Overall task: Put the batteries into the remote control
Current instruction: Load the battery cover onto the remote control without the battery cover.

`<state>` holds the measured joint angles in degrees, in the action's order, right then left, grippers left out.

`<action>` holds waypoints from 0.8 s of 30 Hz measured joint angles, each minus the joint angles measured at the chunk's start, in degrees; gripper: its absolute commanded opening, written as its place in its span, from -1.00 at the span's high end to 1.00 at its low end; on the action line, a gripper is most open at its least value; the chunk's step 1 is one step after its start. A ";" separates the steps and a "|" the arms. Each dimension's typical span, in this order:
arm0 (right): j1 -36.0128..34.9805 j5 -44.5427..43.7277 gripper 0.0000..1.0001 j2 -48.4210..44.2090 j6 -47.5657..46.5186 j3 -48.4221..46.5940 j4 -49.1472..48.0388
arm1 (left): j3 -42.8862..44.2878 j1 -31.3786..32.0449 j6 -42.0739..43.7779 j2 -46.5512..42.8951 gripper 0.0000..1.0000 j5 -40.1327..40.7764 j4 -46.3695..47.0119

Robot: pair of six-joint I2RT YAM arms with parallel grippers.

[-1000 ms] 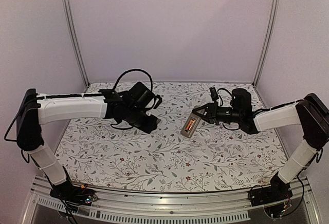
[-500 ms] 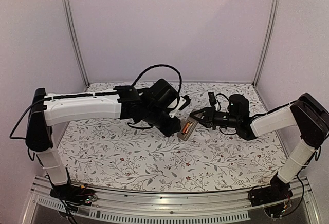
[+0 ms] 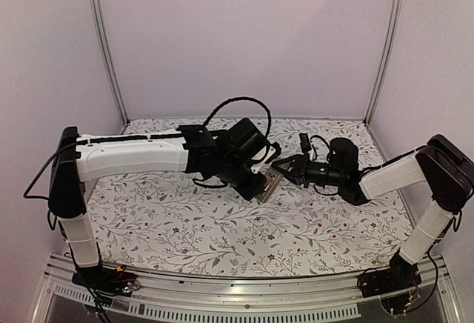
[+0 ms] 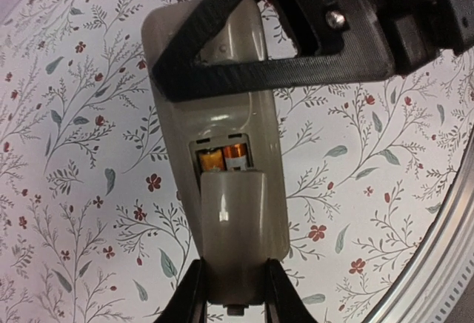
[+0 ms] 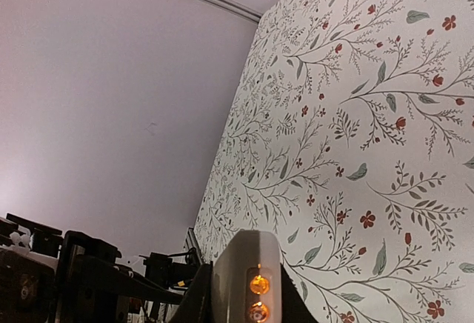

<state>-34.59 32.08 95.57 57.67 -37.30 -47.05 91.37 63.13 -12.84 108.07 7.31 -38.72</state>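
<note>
The remote control [image 3: 269,187] is held in the air over the middle of the table, its grey-tan back [image 4: 222,115] facing my left wrist camera. Two orange batteries [image 4: 224,158] lie side by side in its open compartment; their ends also show in the right wrist view [image 5: 258,297]. My right gripper [image 3: 286,169] is shut on the remote's far end [image 5: 237,264]. My left gripper [image 4: 235,271] is shut on a small flat grey plastic piece [image 4: 233,227], which lies over the lower part of the compartment and leaves the battery tops showing.
The table [image 3: 185,227] has a white floral cover. Lilac walls with metal posts [image 3: 104,41] close the back and sides. A metal rail [image 3: 222,293] runs along the near edge. The right gripper's black fingers [image 4: 281,64] cross the top of the left wrist view.
My left arm has swung right to the remote and brought the grey piece onto its back. My right gripper with the remote has shifted slightly left.
</note>
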 measured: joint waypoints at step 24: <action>-0.68 -0.94 1.00 0.63 1.51 0.22 -2.32 | 3.39 0.04 -1.03 2.69 0.59 2.84 -2.36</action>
<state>-35.27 31.14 96.20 59.18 -37.08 -49.36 94.76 63.18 -13.87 110.76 10.15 -41.08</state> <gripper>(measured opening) 0.185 0.224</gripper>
